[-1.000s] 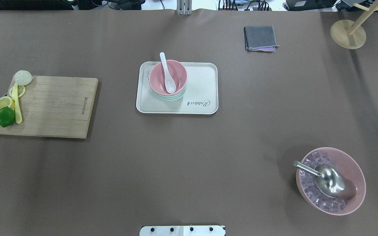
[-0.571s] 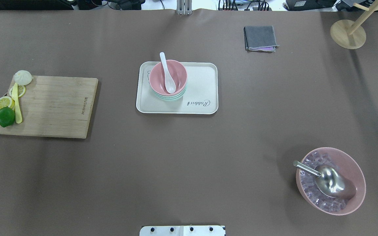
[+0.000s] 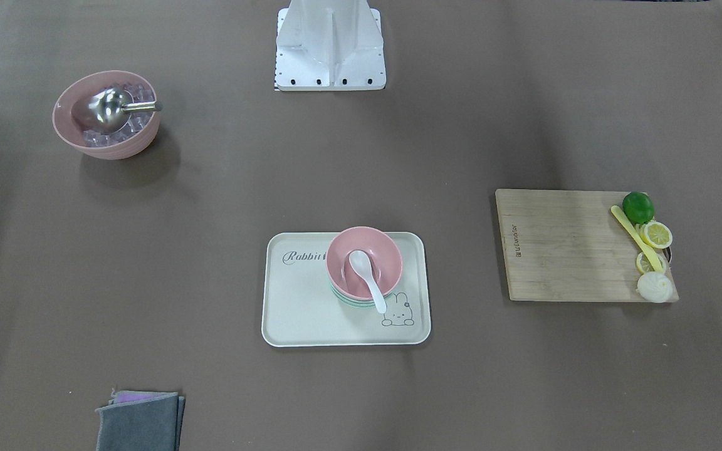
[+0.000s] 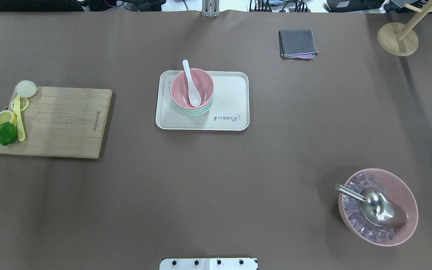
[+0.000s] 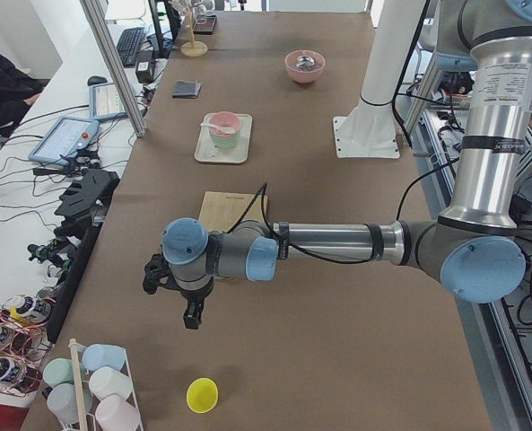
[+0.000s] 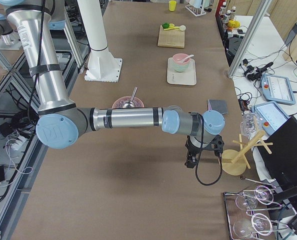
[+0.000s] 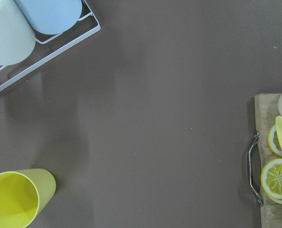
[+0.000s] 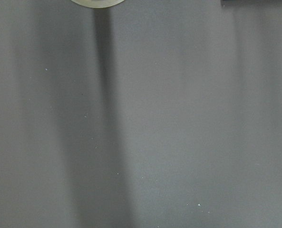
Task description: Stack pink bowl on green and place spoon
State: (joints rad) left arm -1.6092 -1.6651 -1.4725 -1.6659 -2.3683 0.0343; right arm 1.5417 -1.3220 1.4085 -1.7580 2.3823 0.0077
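The left arm and the right arm are built the same way, with smooth silver tubes, round light-blue caps on the joints and narrow black rings where the sections meet. Each arm ends in a black part, the left gripper and the right gripper, and a thin black cable hangs in a loop at 6 o'clock of the right wrist. The white pedestal stands on a white square base plate, which has small black screws along its 6 o'clock edge in the front-facing view.
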